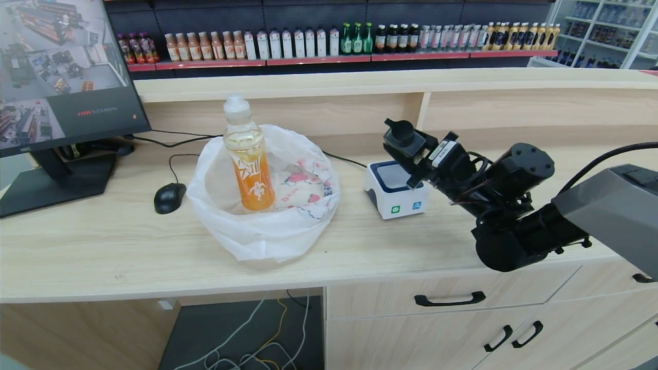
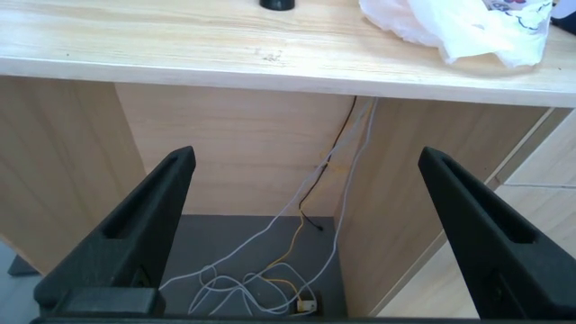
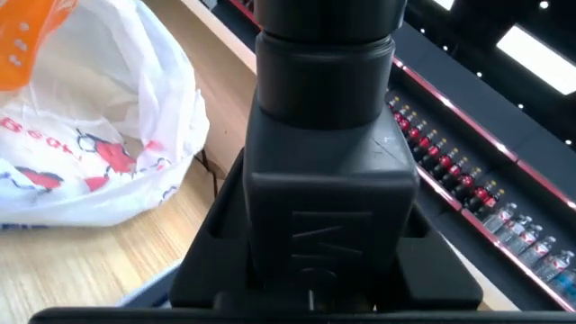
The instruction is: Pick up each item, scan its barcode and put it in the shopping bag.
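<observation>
My right gripper [image 1: 411, 146] hangs just above the white barcode scanner [image 1: 393, 198] and is shut on a dark, squarish bottle with a round cap [image 1: 400, 132]. Up close, that dark bottle [image 3: 328, 153] sits clamped between the fingers. The white shopping bag [image 1: 262, 226] stands open on the counter left of the scanner. An orange drink bottle [image 1: 249, 159] stands upright inside it. The bag [image 3: 99, 153] and the orange bottle [image 3: 27, 40] lie beyond the held bottle. My left gripper [image 2: 306, 162] is open, low in front of the counter, below the bag [image 2: 459, 27].
A black mouse [image 1: 168, 198] and a monitor [image 1: 56, 67] occupy the counter's left side, with cables running behind the bag. A raised wooden shelf [image 1: 390, 82] backs the counter. Loose cables [image 2: 270, 270] lie in the opening under the counter; drawers [image 1: 450, 299] are to the right.
</observation>
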{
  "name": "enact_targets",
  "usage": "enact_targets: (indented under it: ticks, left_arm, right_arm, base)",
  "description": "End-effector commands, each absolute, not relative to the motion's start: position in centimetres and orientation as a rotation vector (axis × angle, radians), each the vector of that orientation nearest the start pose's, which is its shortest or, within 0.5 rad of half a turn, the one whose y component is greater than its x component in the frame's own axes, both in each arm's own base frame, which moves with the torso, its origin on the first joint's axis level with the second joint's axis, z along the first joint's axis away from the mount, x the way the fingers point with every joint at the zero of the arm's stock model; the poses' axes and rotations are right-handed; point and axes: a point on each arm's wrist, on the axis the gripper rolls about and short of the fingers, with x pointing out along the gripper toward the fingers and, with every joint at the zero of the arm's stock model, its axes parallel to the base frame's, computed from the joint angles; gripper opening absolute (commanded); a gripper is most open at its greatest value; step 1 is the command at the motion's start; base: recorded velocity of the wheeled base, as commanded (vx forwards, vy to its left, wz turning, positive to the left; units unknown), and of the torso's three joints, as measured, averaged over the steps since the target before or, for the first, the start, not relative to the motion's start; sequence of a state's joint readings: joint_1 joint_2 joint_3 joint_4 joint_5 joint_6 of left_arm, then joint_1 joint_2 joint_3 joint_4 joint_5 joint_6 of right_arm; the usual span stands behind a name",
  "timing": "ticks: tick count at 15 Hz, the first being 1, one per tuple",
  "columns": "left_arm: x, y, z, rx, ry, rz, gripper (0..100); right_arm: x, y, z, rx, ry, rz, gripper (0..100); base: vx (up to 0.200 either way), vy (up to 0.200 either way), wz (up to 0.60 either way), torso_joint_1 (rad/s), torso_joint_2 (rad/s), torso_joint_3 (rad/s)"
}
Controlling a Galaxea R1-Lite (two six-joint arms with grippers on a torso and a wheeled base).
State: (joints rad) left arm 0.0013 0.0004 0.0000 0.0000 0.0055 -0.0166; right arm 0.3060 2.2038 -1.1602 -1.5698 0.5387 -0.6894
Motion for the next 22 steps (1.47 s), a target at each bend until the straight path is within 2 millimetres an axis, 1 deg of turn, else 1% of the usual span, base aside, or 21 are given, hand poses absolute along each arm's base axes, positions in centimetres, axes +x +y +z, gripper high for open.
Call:
enact_targets:
  ticks: [1, 3, 8, 14, 19, 22]
  left_arm:
    - [-2.3, 0.0, 7.5, -0.017, 0.000, 0.008, 100]
    - [-2.3, 0.0, 7.5, -0.017, 0.000, 0.008, 100]
    - [-2.3, 0.0, 7.5, -0.017, 0.000, 0.008, 100]
    - [-2.3, 0.0, 7.5, -0.017, 0.000, 0.008, 100]
    - [-2.3, 0.0, 7.5, -0.017, 0.000, 0.008, 100]
    - [-2.3, 0.0, 7.5, -0.017, 0.000, 0.008, 100]
  right_arm:
    - [40.1, 12.8, 16.8, -0.708, -0.783, 0.622, 0]
    - [40.3, 12.9, 16.5, -0.709, -0.783, 0.650, 0]
    - [40.4, 12.9, 16.3, -0.712, -0.784, 0.652, 0]
    - [40.4, 13.0, 16.7, -0.717, -0.803, 0.657, 0]
    - [40.7, 13.3, 15.9, -0.721, -0.790, 0.666, 0]
    - [40.7, 13.3, 15.7, -0.722, -0.787, 0.667, 0]
  base:
    - [0.000, 0.000, 0.00, 0.000, 0.00, 0.000]
    - [0.000, 0.000, 0.00, 0.000, 0.00, 0.000]
    - [0.000, 0.000, 0.00, 0.000, 0.00, 0.000]
    - [0.000, 0.000, 0.00, 0.000, 0.00, 0.000]
    - [0.000, 0.000, 0.00, 0.000, 0.00, 0.000]
    - [0.000, 0.000, 0.00, 0.000, 0.00, 0.000]
